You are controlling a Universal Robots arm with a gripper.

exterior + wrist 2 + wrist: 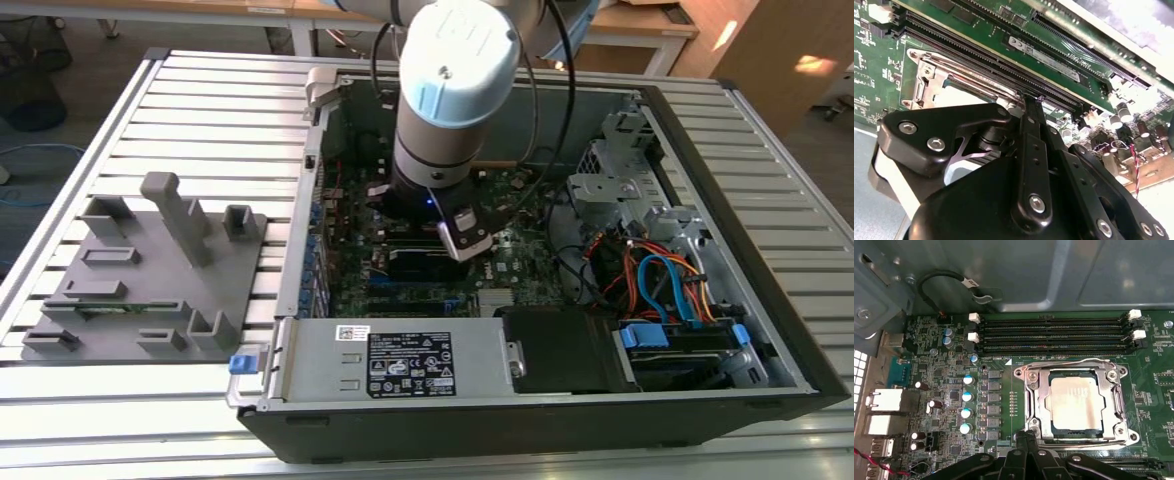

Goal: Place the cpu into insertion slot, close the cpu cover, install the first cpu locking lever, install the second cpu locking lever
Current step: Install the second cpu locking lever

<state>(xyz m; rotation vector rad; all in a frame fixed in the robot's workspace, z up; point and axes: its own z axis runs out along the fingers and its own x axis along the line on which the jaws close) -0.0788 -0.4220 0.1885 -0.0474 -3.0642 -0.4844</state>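
Observation:
In the first wrist view the cpu (1076, 405) lies flat in the insertion slot (1122, 438), its silver top showing through the window of the cpu cover (1038, 402), which is folded down over it. One wire locking lever (1069, 363) runs along the socket edge beside the memory slots. Another lever (1089, 443) runs along the opposite edge. My gripper (1027, 434) is shut, with its tips at that second lever's end by a socket corner. I cannot tell whether the wire is pinched. In the second wrist view the gripper (1029, 99) touches down at the socket edge (929, 75). In the exterior view the gripper (467, 245) is deep in the case.
Long black memory slots (1054, 332) lie just past the socket. Capacitors (968, 396) stand in a row beside it. A labelled power supply box (400, 365) sits at the case's near side, with bundled cables (667, 280) toward the exterior view's right. A grey fixture tray (147, 280) stands outside the case.

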